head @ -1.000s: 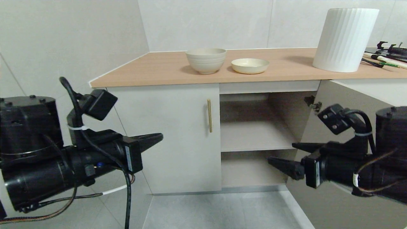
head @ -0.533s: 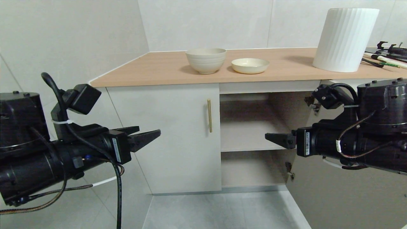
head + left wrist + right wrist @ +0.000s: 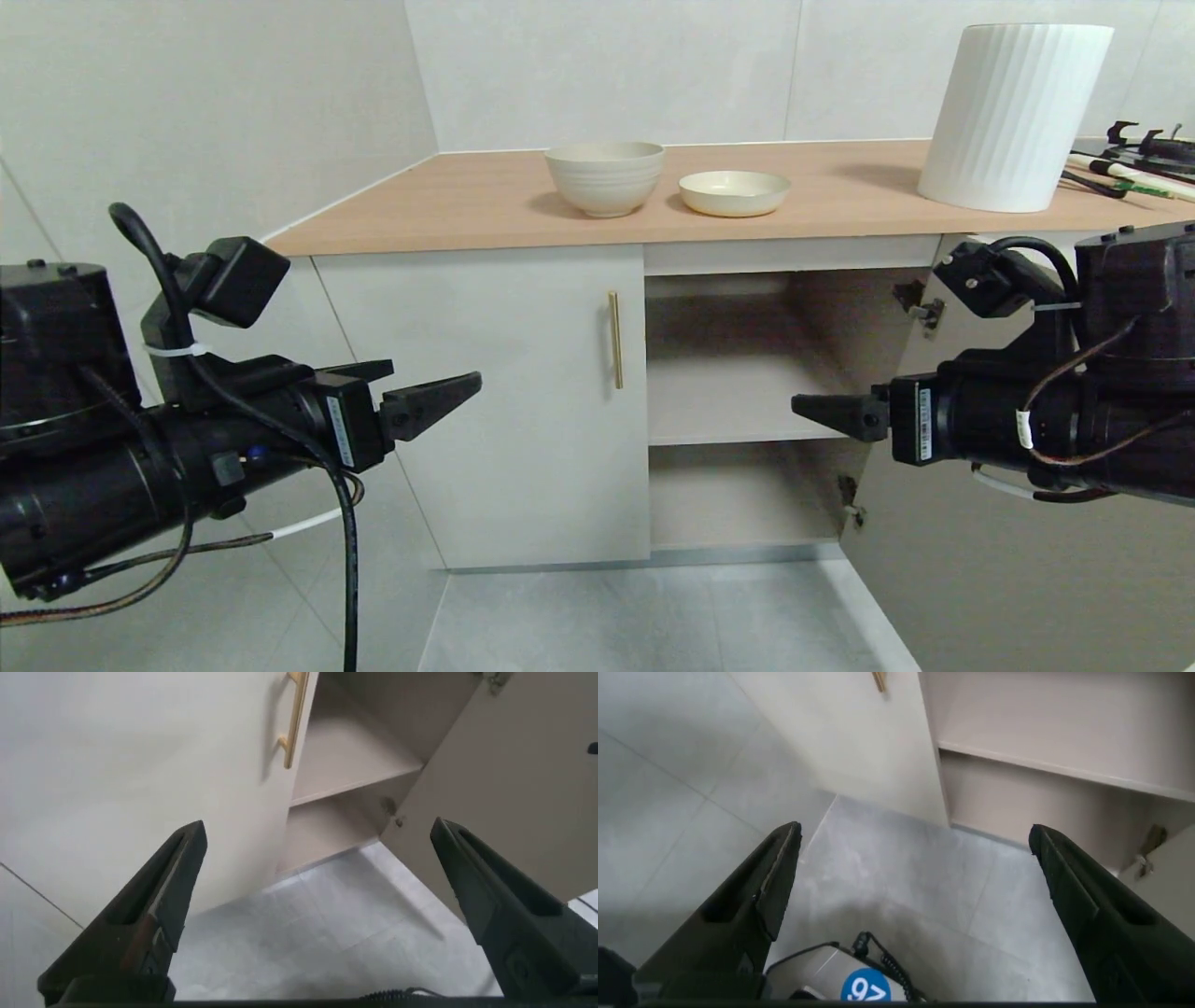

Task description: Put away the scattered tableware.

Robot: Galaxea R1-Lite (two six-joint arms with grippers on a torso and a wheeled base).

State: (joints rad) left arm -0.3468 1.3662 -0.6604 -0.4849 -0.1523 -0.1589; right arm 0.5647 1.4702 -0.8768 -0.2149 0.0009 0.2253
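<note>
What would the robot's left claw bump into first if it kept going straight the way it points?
Most likely the closed cupboard door. The left gripper, open, points toward its front with nothing in between. Depth is hard to judge, so where on the door it would land is unclear.

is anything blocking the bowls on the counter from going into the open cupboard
Nothing visible does. The deep bowl and shallow dish sit on the counter above the cupboard, whose right door is swung open, leaving its shelf exposed.

Slender objects (image 3: 1131, 174) on the countertop (image 3: 485, 201) are cut off, kinds unclear.
</note>
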